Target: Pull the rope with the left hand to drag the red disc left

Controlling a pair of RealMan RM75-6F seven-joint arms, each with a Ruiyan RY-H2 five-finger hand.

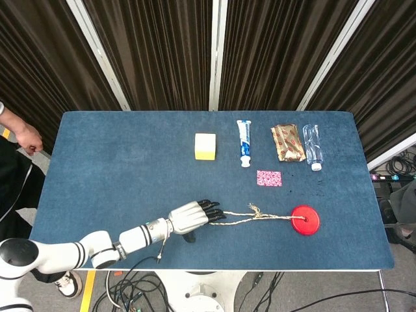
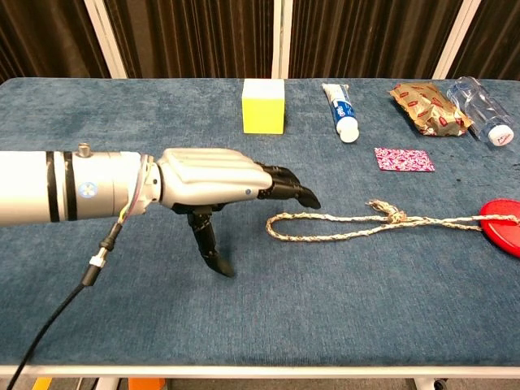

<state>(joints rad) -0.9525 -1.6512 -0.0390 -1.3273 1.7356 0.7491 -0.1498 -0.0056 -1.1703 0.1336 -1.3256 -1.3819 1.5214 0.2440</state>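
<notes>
While my left hand (image 2: pixel 213 185) hovers unclenched, holding nothing, with the rope loop (image 2: pixel 325 227) just beyond my fingertips (image 2: pixel 294 190) and the red disc (image 1: pixel 305 220) far past them, I may close too early and miss the rope.

**Open cloth on the left, clutter along the far right**

Your left hand (image 2: pixel 213 187) sits low over the worktop (image 1: pixel 117 156), fingers apart, holding nothing, just short of the rope (image 2: pixel 341 226) loop's end. Left of it: bare cloth, free passage. Far edge carries a yellow block (image 1: pixel 205 145), toothpaste tube (image 1: pixel 244 142), snack packet (image 1: pixel 288 142) and bottle (image 1: pixel 312 147); a patterned card (image 1: pixel 269 178) lies nearer the rope. Red disc (image 1: pixel 304 220) caps the rope's right end. All stand clear of the rope's line leftward.
</notes>
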